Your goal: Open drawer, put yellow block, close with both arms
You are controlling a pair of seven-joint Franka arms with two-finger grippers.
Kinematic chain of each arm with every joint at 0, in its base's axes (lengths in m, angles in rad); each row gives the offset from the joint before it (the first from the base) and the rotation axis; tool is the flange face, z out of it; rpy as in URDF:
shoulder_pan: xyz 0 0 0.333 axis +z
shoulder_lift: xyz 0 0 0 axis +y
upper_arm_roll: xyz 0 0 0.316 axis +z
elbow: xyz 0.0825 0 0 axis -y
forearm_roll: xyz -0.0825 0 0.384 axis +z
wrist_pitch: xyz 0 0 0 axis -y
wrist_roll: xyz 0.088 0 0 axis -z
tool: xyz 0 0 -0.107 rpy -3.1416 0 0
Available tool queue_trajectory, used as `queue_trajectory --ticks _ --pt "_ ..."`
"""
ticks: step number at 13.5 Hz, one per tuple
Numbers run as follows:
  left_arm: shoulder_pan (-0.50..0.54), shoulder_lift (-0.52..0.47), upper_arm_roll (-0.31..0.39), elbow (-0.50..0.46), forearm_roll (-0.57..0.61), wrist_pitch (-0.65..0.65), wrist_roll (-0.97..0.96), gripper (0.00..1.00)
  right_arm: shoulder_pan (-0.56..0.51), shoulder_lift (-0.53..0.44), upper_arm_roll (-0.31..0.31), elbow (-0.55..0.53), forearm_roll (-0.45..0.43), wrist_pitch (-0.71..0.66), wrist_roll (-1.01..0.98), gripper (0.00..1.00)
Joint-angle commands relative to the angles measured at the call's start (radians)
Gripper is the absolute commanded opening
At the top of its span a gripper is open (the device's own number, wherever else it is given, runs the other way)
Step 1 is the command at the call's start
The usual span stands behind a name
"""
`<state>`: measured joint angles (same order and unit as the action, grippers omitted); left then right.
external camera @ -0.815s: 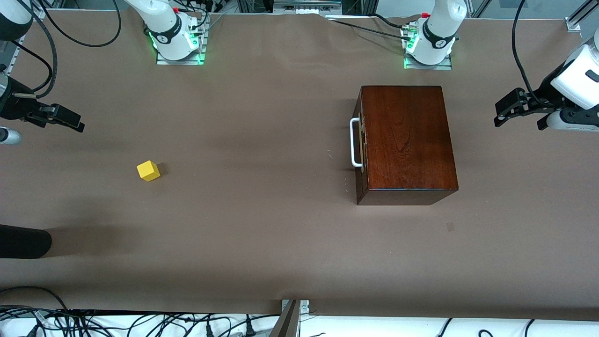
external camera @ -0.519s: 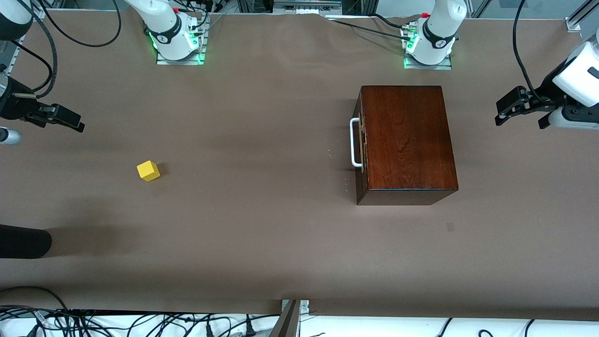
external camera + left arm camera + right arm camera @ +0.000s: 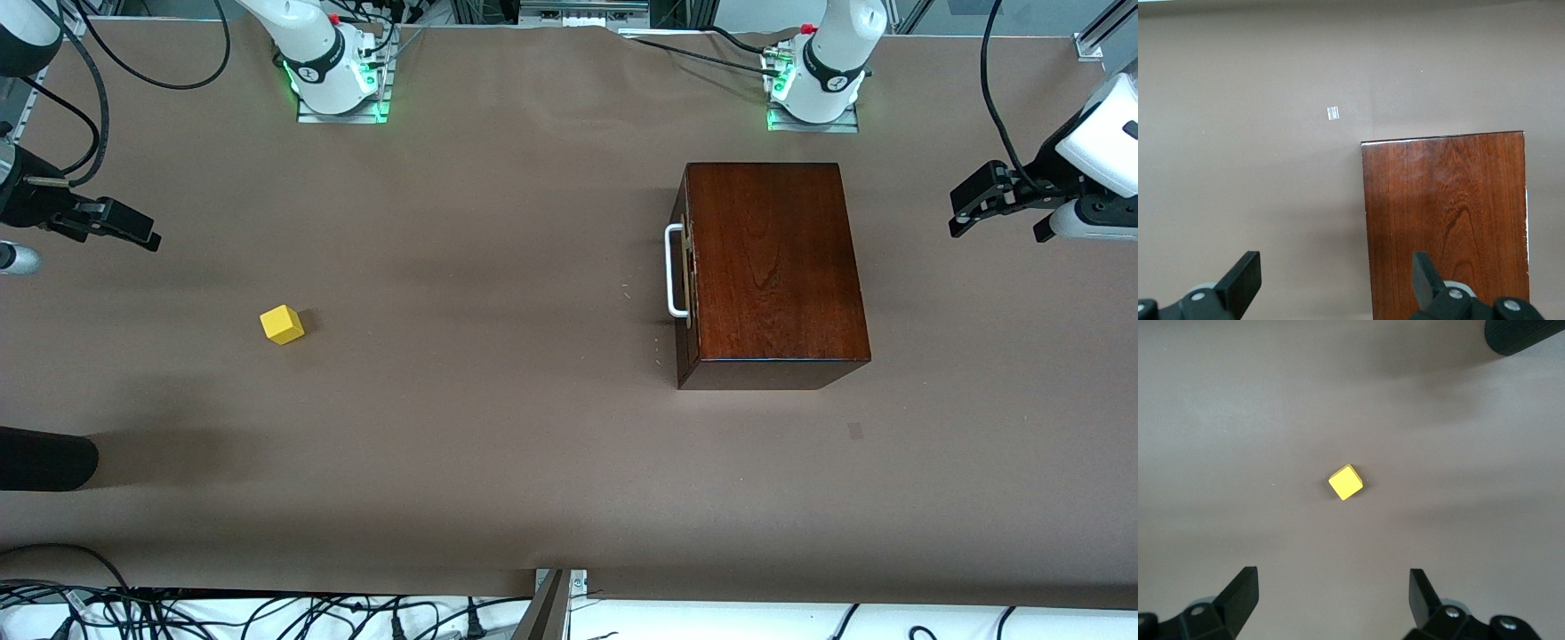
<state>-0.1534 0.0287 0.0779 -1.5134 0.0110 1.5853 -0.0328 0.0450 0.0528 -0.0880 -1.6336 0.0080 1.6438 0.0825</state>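
Drifting toward its table end, the left gripper hangs spread and empty. The right gripper (also spread) waits; drawer shut, yellow block untouched.

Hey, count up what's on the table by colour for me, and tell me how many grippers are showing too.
Yellow: 1, the yellow block
Reddish-brown: 1, the wooden box with its drawer shut
White: 1, the bar handle on the drawer front
Black: 2, the left gripper and the right gripper, both open and holding nothing
Total: 5
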Motion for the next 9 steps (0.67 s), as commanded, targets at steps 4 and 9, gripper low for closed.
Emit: queue_trajectory --ticks 4,9 --pt "0.003 0.013 -0.007 0.03 0.027 -0.018 0.013 1.0 0.0 0.002 0.001 0.017 0.015 -0.013 0.014 1.0" --pt "0.008 0.02 -0.007 0.021 0.003 -0.021 0.01 1.0 0.001 0.009 0.001 0.017 0.015 -0.013 0.014 1.0"
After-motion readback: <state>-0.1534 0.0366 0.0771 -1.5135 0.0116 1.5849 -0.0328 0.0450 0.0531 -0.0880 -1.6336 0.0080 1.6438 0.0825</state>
